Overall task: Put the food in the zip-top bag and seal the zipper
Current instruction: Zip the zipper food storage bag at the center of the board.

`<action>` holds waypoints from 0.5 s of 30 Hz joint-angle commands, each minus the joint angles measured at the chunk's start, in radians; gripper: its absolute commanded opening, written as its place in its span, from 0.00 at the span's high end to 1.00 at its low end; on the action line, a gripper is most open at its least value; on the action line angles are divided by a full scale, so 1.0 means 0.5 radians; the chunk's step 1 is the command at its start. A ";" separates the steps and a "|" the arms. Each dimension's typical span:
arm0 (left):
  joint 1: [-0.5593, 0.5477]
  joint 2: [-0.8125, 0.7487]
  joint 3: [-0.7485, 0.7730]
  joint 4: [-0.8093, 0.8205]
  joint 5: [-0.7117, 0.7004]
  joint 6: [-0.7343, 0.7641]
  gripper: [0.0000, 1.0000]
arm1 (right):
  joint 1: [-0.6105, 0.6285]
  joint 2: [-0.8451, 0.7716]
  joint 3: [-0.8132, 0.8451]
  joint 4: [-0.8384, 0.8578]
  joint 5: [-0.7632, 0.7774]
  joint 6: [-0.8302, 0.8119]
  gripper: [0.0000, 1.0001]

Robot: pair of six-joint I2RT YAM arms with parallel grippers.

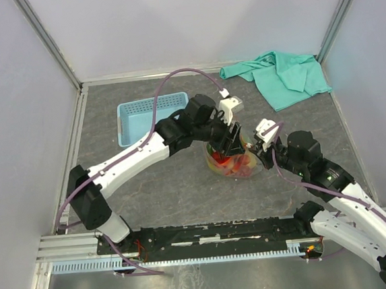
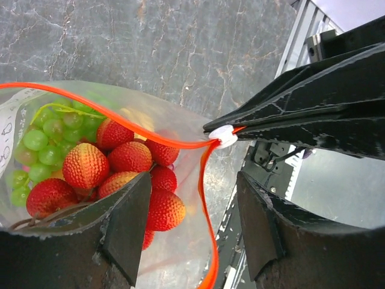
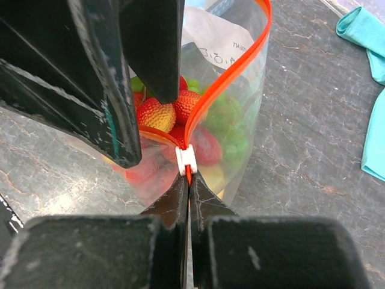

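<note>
The right gripper (image 3: pixel 188 191) has its jaws pinched tight on the end of the zipper (image 2: pixel 144 133), just beside its white slider (image 3: pixel 185 161). The left gripper (image 2: pixel 192 211) hangs over the bag's mouth with jaws spread wide, holding nothing, the near strip running between them. The food (image 2: pixel 84 165), lychees and green grapes among it, sits inside the zip-top bag (image 3: pixel 249 114) on the worktop (image 1: pixel 184 199) between the arms; loading looks done, but the mouth gapes, so sealing is left.
</note>
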 commanded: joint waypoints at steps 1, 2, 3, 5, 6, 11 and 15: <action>0.007 0.076 0.018 0.118 0.091 0.211 0.36 | -0.002 0.021 0.101 0.115 0.076 -0.044 0.98; 0.007 0.094 0.020 0.121 0.100 0.228 0.38 | -0.003 0.029 0.098 0.120 0.077 -0.044 0.99; 0.005 0.116 0.020 0.130 0.107 0.245 0.40 | -0.004 0.034 0.093 0.133 0.075 -0.043 0.98; 0.006 0.141 0.018 0.151 0.138 0.276 0.45 | -0.003 0.039 0.087 0.156 0.062 -0.039 0.98; 0.007 0.151 0.017 0.162 0.164 0.288 0.48 | -0.002 0.041 0.084 0.172 0.055 -0.033 0.98; 0.006 0.164 0.011 0.186 0.186 0.349 0.77 | -0.006 0.044 0.065 0.218 0.065 -0.035 0.98; 0.004 0.101 -0.035 0.278 0.177 0.382 0.97 | -0.009 0.034 0.053 0.187 0.028 -0.087 0.92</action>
